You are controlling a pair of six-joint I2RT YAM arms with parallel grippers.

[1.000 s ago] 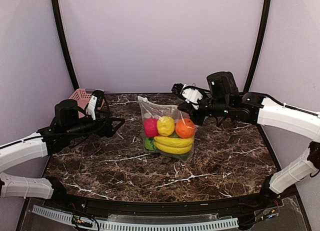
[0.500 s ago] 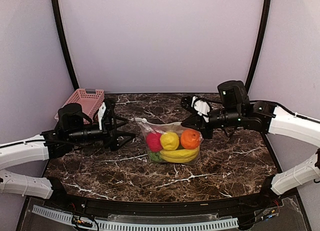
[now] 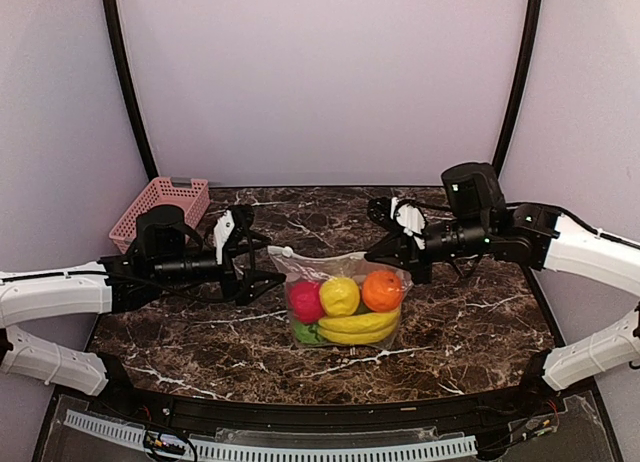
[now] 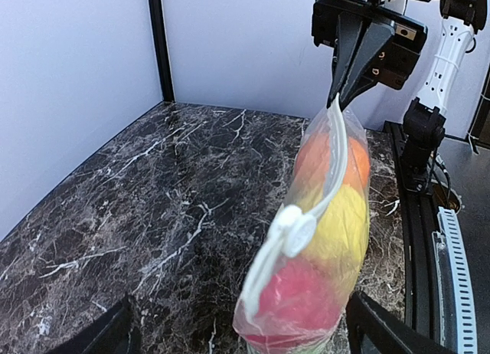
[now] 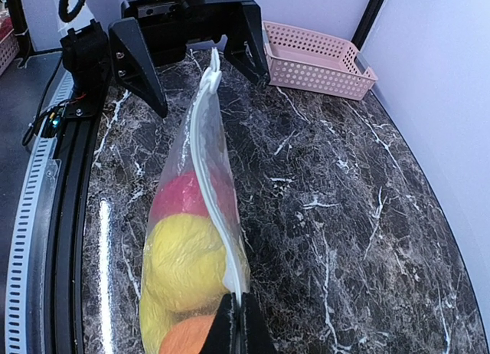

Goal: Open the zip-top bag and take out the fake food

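Black fingers of the right gripper [image 5: 237, 319] were pinched shut on their own end of the white zip strip [image 5: 207, 132], so the zip-top bag [image 3: 345, 269] hung edge-up with the fake food [image 3: 342, 300] heaped in its lower half. The strip ran lengthwise straight toward the left gripper [image 3: 258, 266], whose jaws stood wide apart and empty, just short of the end carrying the white slider [image 4: 295, 224]. By that layout, the left arm looked best placed to take the slider.

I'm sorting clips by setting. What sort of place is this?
Probably a robot test booth, not a kitchen: plain walls around a marble-pattern table, two mounted arms, plastic fruit in a zip-top bag.
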